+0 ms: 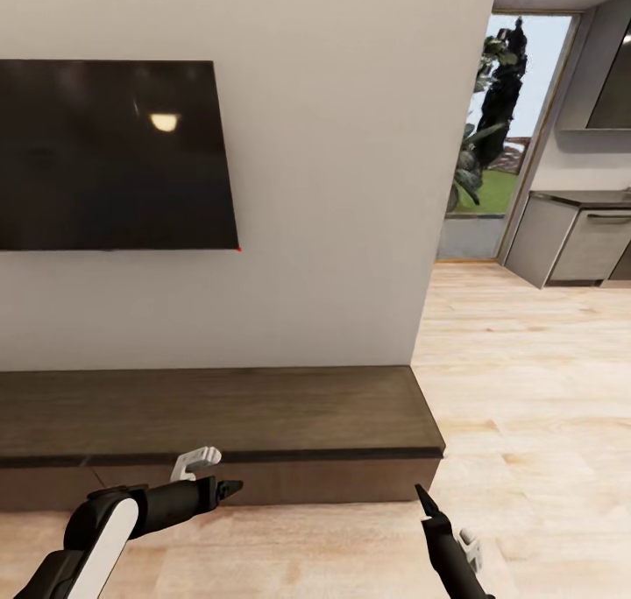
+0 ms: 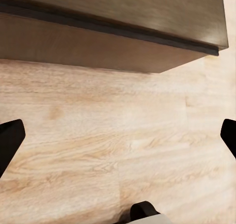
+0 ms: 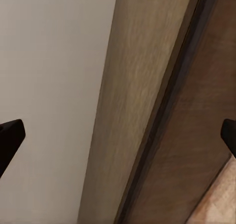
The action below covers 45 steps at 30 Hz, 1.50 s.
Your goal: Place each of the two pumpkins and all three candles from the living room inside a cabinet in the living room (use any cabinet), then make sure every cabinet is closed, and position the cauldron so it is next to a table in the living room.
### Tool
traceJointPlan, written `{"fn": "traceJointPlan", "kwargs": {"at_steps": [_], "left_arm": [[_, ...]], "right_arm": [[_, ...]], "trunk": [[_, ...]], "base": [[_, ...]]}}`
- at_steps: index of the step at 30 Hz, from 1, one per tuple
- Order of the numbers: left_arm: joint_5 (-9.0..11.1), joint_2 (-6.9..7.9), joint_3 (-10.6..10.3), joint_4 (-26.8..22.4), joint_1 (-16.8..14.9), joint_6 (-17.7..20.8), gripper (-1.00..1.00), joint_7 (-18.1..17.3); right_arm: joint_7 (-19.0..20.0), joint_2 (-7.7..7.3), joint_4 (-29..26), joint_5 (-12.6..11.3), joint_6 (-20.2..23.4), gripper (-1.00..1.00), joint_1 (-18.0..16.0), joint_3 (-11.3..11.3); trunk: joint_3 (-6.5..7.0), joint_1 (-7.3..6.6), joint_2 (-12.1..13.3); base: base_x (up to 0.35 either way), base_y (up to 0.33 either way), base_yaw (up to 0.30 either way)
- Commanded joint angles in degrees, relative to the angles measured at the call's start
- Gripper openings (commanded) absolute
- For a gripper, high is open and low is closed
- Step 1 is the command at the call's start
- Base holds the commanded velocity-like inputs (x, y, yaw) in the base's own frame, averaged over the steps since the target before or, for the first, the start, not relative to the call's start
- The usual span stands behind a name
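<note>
Head view: unmarked, apparently closed cabinet (image 1: 219, 411)

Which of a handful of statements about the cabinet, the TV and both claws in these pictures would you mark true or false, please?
1. The cabinet has a drawer pulled out. False: its front looks closed.
2. A dark TV hangs on the wall above the cabinet. True.
3. The left claw grips a pumpkin. False: it is open and empty, as the left wrist view shows.
4. The right claw is open, holding nothing. True.
5. A candle stands on the cabinet top. False: the top is bare.
</note>
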Motion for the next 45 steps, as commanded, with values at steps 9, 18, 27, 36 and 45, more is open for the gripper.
{"fn": "traceJointPlan", "kwargs": {"at_steps": [9, 18, 27, 36, 45], "left_arm": [[5.48, -0.09, -4.14, 0.57, -0.02, 0.24, 1.00, -0.50], [7.79, -0.15, -7.20, 0.87, -0.02, 0.24, 1.00, -0.50], [7.86, -0.03, -7.26, 1.21, -0.02, 0.28, 1.00, -0.50], [12.82, 1.16, -11.68, 1.15, -0.02, 0.33, 1.00, -0.50], [20.03, 5.55, -12.22, 0.97, -0.02, 0.27, 1.00, -0.50]], "right_arm": [[8.28, -0.09, 0.07, -0.49, 0.37, 1.00, -0.04, -0.12], [8.78, -0.09, 0.02, -0.48, 0.29, 1.00, -0.04, -0.12], [8.82, -0.09, 0.02, -0.30, 0.16, 1.00, -0.04, -0.12], [8.82, -0.09, 0.02, -0.14, 0.12, 1.00, -0.04, -0.12], [9.77, -0.09, 0.00, 0.01, -0.17, 1.00, -0.04, -0.12]], "trunk": [[-1.67, 1.98, -3.65], [-3.29, 3.96, -7.26], [-4.91, 5.93, -10.87], [-6.52, 7.91, -14.48], [-8.14, 9.89, -18.09]], "base": [[0.000, 0.000, 0.000], [0.000, 0.000, 0.000], [0.000, 0.000, 0.000], [0.000, 0.000, 0.000], [0.000, 0.000, 0.000]]}}
